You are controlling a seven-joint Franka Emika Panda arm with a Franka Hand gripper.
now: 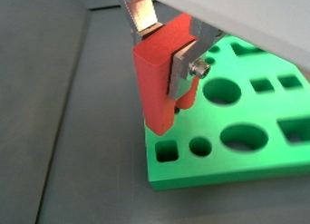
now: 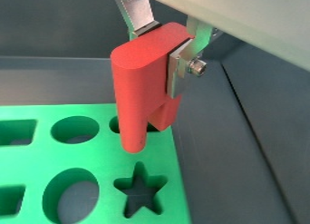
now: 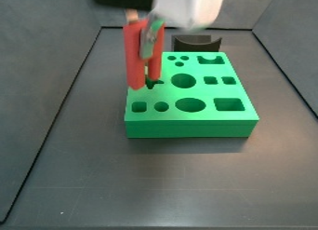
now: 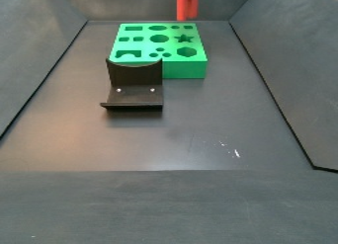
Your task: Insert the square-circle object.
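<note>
I saw the gripper (image 2: 169, 48) clamped on the upper part of the square-circle object (image 2: 141, 92), holding it upright above the green block (image 1: 242, 137). Its lower end was at the block's edge, near a star-shaped hole (image 2: 143, 194). The fixture (image 4: 133, 85) stood just beside the block.

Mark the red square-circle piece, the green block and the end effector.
square-circle object (image 2: 136, 92): wrist view, red front face.
green block (image 3: 187, 128): side view, front wall.
end effector (image 1: 169, 48): wrist view, between the fingertips, gripping the red piece.

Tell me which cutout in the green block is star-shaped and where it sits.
The star cutout in the green block is the only pointed one; the others include round, oval and square ones. It lies just past the red square-circle object held in the gripper.
</note>
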